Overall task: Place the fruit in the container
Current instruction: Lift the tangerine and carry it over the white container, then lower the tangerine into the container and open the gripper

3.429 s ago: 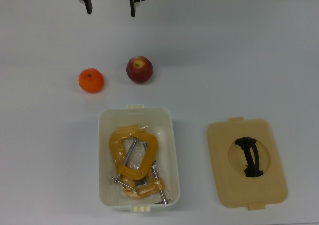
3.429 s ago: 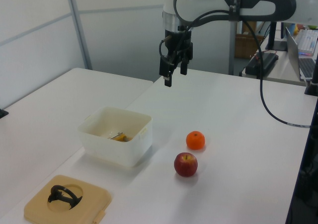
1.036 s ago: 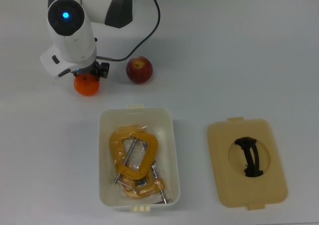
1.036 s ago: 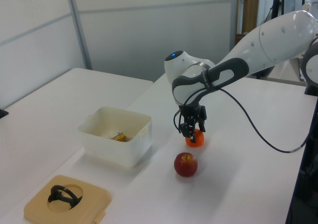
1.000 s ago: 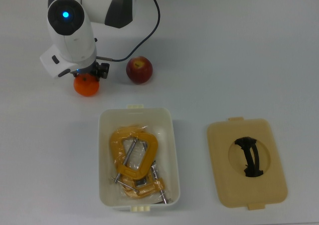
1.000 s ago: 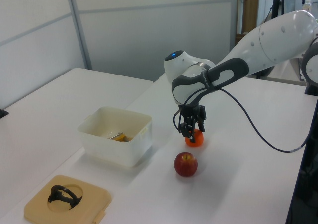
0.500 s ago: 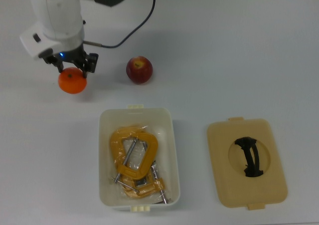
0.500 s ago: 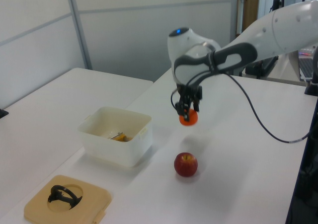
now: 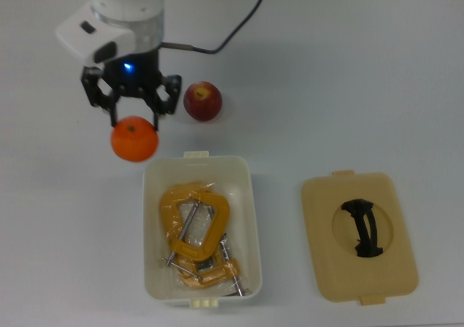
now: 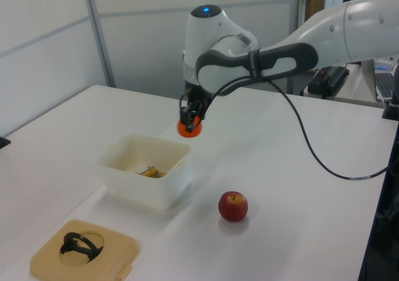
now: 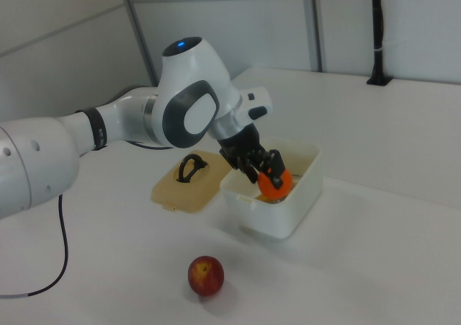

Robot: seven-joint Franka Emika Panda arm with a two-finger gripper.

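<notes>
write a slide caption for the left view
Claw carries the orange above the tub; the apple waits on the table.

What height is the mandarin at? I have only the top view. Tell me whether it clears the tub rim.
Observer: In the left view the mandarin hangs in the tool, off the table and higher than the rim of the tub.
Operator: Confirm the grip from the side.
Observer: In the right view the tool's fingers sit on opposite sides of the mandarin, closed against it.
Operator: Report the apple.
Observer: The right view shows the apple resting on the table, apart from the tub.
</notes>
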